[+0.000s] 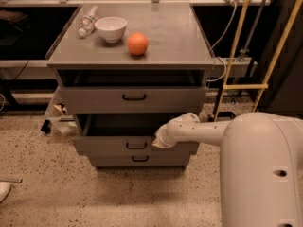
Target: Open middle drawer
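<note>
The middle drawer (104, 145) of the grey metal cabinet is pulled partway out. Its dark inside (123, 126) shows behind the low front, which carries a small black loop handle (136, 146). My gripper (159, 141) is at the end of the white arm. It rests at the top edge of this drawer's front, just right of the handle. The taller top drawer (94, 100) also stands slightly out. The narrow bottom drawer (113, 161) looks pushed in.
On the cabinet top (180, 41) stand an orange (137, 43), a white bowl (111, 28) and a clear plastic bottle (87, 23). Yellow rods (236, 60) and cables are to the right. My white arm body (260, 174) fills the lower right. The floor is speckled.
</note>
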Robot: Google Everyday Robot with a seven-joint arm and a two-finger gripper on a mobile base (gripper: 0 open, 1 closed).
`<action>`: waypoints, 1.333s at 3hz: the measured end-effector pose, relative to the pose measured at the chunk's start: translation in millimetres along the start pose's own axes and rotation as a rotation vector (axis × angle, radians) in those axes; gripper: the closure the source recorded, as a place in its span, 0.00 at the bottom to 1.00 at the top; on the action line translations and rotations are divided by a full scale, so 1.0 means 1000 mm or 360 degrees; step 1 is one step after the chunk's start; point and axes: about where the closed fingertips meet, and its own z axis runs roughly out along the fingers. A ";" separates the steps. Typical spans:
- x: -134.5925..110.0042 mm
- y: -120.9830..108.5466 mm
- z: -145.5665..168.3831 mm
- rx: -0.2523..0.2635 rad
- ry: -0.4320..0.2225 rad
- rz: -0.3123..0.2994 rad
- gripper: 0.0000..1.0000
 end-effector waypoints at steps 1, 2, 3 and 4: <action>-0.001 -0.001 -0.002 0.0000 0.0000 0.0000 1.00; 0.005 0.019 -0.010 0.0005 -0.0022 -0.0008 1.00; 0.006 0.021 -0.011 0.0004 -0.0029 -0.0005 1.00; 0.002 0.019 -0.020 0.0027 -0.0050 -0.0039 1.00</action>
